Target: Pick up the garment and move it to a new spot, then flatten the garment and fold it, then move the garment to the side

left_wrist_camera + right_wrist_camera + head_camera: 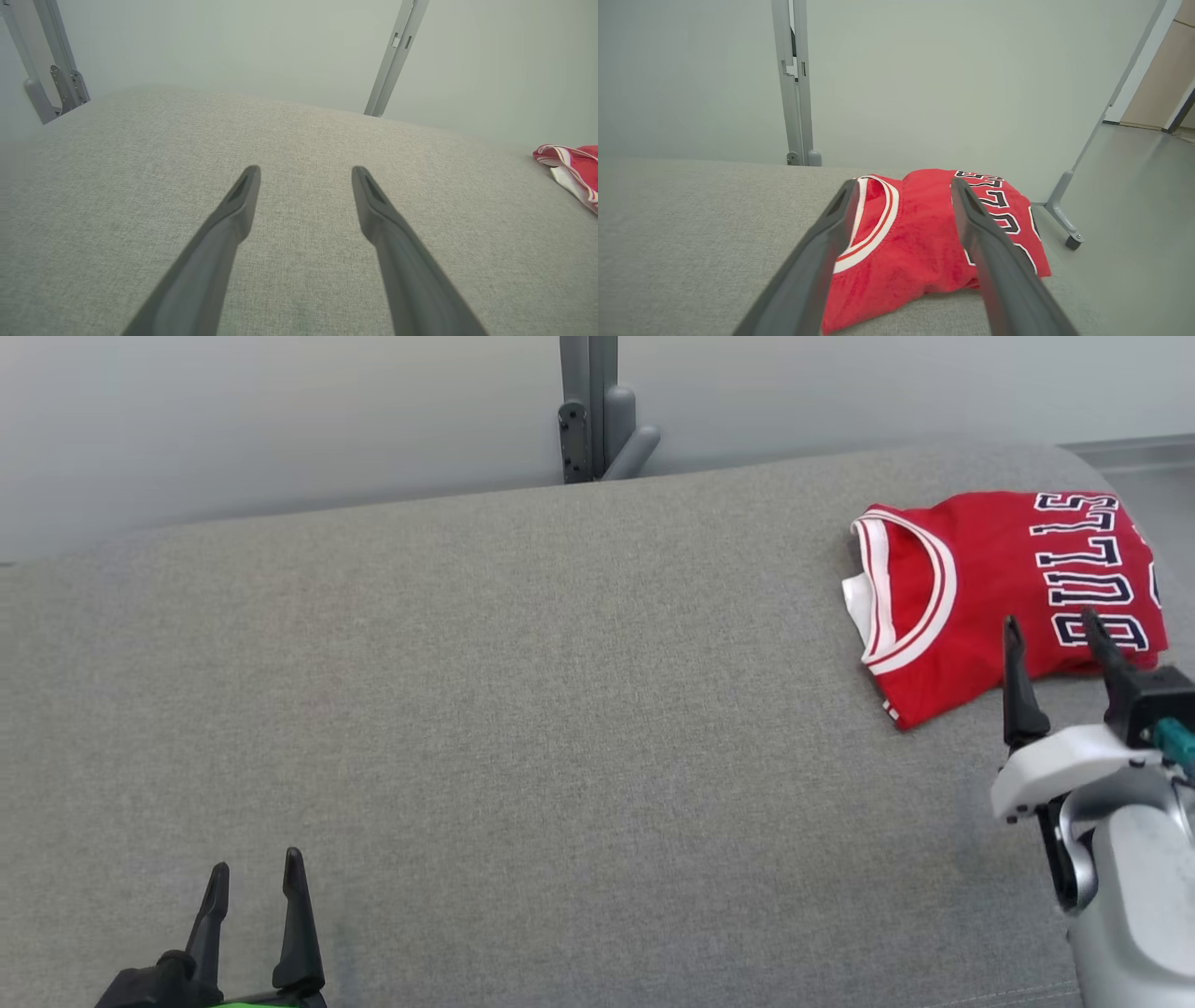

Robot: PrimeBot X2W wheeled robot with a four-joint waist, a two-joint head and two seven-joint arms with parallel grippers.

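Observation:
The garment (990, 588) is a red jersey with white trim and dark lettering, lying folded at the far right of the grey cushion (523, 709). My right gripper (1050, 625) hovers at its near edge, open, with nothing between the fingers. In the right wrist view the garment (920, 242) lies just beyond and between the spread fingers of the right gripper (903, 184). My left gripper (257, 863) is open at the lower left, far from the jersey. The left wrist view shows the left gripper (306, 170) over bare fabric, with a corner of the garment (572, 165) at the right edge.
A grey metal post (590, 406) stands behind the cushion against the pale wall. The cushion's right edge drops off beside the jersey to a grey floor (1134, 196), where a frame foot (1064, 224) rests.

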